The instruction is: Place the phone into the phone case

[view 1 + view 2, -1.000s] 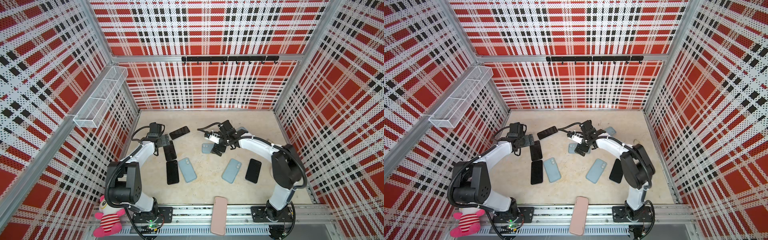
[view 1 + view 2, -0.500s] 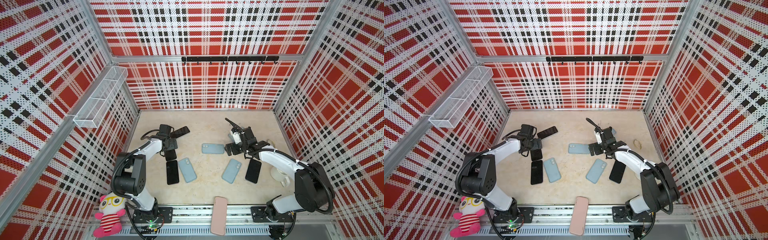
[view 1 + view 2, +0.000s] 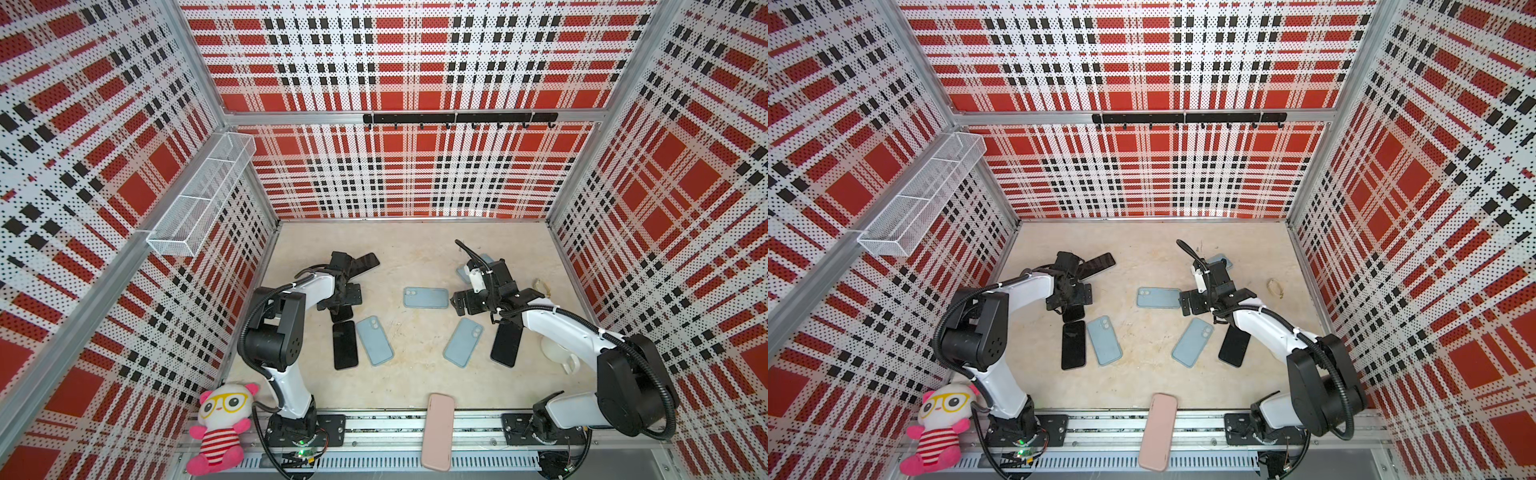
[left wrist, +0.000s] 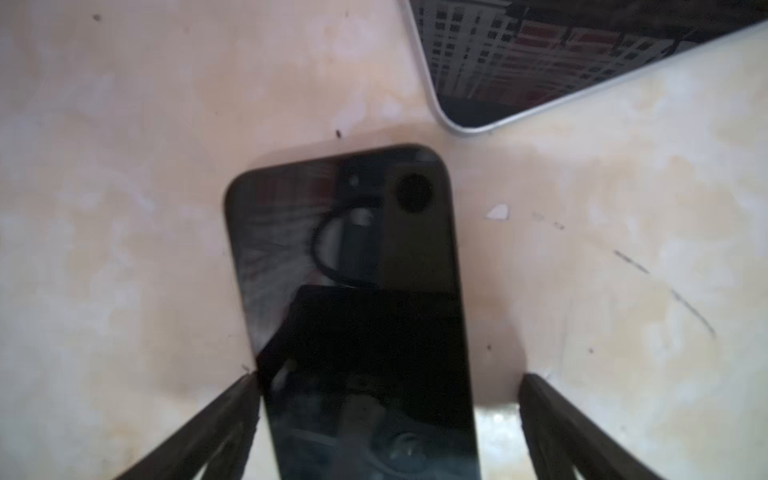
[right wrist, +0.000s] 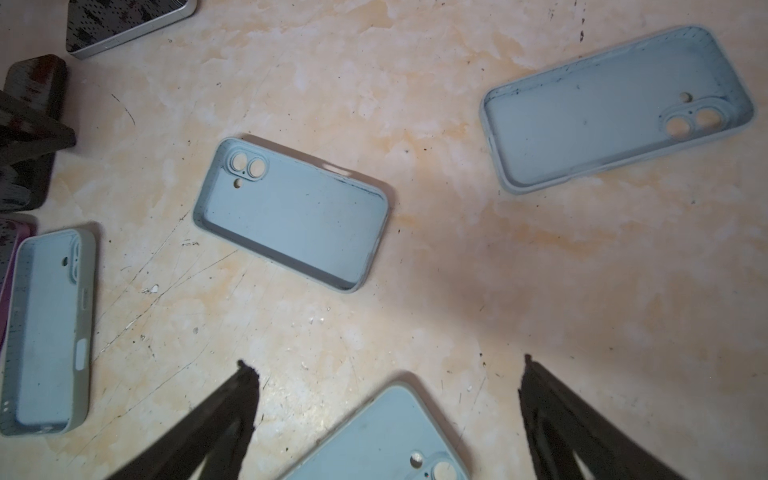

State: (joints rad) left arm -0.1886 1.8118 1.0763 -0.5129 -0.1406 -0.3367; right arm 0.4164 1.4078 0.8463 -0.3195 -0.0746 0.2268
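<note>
We find the left gripper (image 4: 388, 382) spread wide over a black phone (image 4: 353, 270) lying flat, glossy face up, on the beige table (image 4: 124, 208). One finger (image 4: 224, 415) sits against the phone's long edge and the other stands clear of it — nothing is clamped. In both top views this phone lies left of centre, mostly hidden under the gripper, with only its lower end showing. Just below it we see a second black phone (image 3: 345, 345), and a light blue case (image 3: 375, 340) just to the right of that. The right gripper (image 5: 386, 365) is likewise released and holds nothing; it hangs over bare table right of centre in the top views, just beside a crosswise blue case (image 3: 426, 298) that lies hollow side up. Another blue case (image 3: 463, 343) lies below the gripper, near a third black phone (image 3: 506, 345).
</note>
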